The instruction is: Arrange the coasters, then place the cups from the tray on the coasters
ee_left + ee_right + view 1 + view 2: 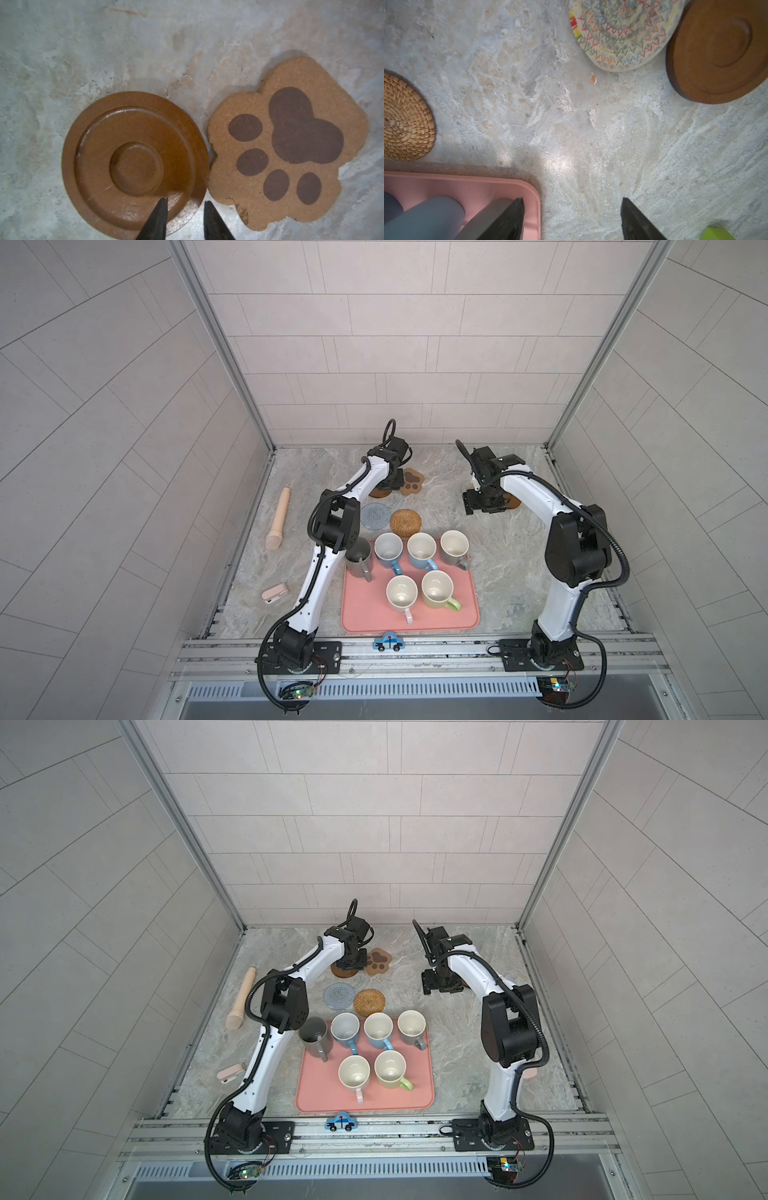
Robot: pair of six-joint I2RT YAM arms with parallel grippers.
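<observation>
Hovering my left gripper [185, 201] over the brown coaster [133, 164] beside the paw coaster [291, 145], fingers [160, 218] narrowly parted astride its rim; grip unclear. Looks stiff, thin, light: I'd pinch the edge. Right gripper [571, 207] gapes empty.

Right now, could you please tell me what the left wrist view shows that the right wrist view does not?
Only the left wrist: the paw-print coaster beside a brown disc coaster, the left gripper astride its rim. Only the right wrist: the cream woven coaster, a second brown disc, the rattan coaster, the tray corner, the open right gripper. Both: the marbled tabletop.
</observation>
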